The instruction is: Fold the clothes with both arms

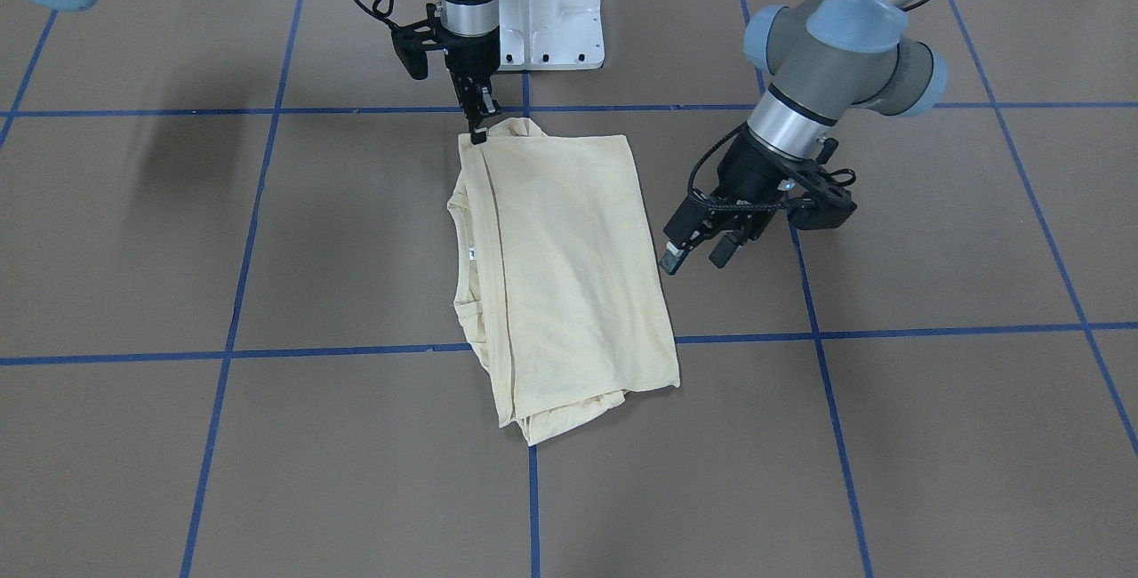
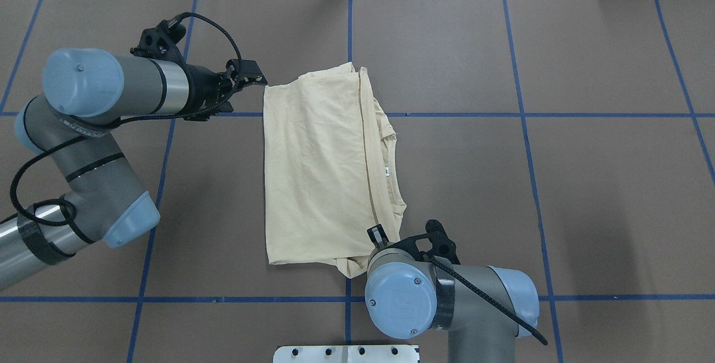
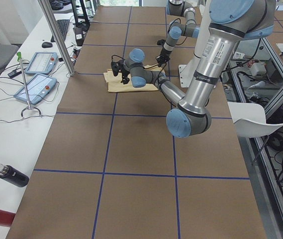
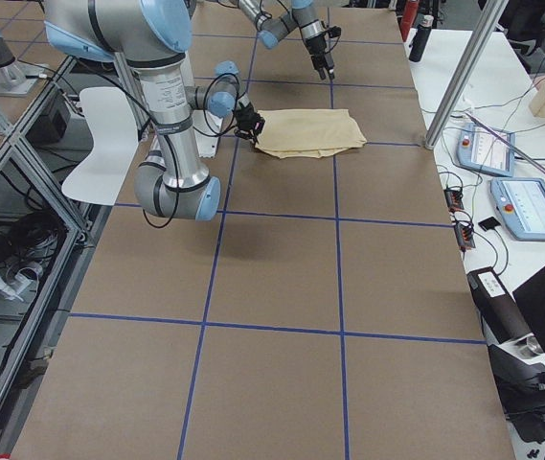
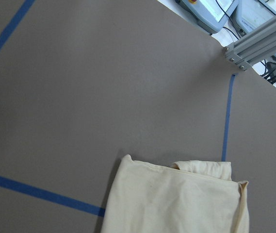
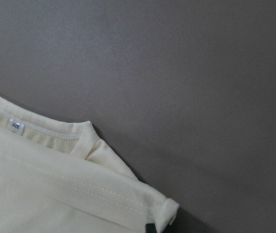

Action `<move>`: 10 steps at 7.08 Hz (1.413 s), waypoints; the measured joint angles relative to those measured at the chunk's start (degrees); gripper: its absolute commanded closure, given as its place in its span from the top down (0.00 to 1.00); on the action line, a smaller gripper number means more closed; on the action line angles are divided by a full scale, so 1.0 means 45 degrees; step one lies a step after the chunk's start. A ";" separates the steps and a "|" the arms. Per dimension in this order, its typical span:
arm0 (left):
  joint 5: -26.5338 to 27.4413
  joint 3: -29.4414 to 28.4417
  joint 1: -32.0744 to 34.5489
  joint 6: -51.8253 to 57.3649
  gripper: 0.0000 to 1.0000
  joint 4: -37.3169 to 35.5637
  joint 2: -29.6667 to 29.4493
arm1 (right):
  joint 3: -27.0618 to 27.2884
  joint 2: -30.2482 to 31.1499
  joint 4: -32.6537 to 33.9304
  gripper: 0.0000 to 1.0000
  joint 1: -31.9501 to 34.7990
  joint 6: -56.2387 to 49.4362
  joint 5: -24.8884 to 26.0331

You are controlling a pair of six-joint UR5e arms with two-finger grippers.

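In the overhead view, at left centre over the brown paper-covered desk (image 2: pixel 558 184) with its blue tape lines, the left black two-finger gripper (image 1: pixel 695 259) hangs with jaws wide and empty, just beside the upper left corner of the pale cream-yellow shirt (image 2: pixel 318 173). The shirt lies folded flat at mid-frame. Its small white neck tag (image 2: pixel 387 171) is too small to read, and at its lower right corner the right black gripper (image 1: pixel 480 132) has its jaws narrow on the cloth's edge; they pinch it.
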State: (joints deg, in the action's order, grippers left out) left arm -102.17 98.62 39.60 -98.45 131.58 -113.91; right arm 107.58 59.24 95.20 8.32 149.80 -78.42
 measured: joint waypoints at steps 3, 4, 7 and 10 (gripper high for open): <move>0.0773 0.2079 -0.2221 -0.2418 0.86 -0.1238 0.0537 | 0.0098 0.0159 0.0079 0.00 -0.0061 -0.0026 -0.0077; 0.0991 0.2613 -0.2924 -0.2708 1.00 -0.1766 0.0704 | 0.0129 0.0191 0.0076 0.00 -0.0068 -0.0032 -0.0092; 0.2200 0.3342 -0.4702 -0.3520 1.00 -0.2076 0.1792 | 0.0205 0.0212 0.0075 0.00 -0.0055 -0.0076 -0.0111; 0.2618 0.2987 -0.5734 -0.4791 1.00 -0.2193 0.2027 | 0.0233 0.0226 0.0075 0.00 -0.0068 -0.0122 -0.0112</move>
State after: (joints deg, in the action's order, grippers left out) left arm -90.39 112.06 13.80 -120.01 121.71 -104.79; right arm 108.63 60.26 95.54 8.01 149.25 -78.93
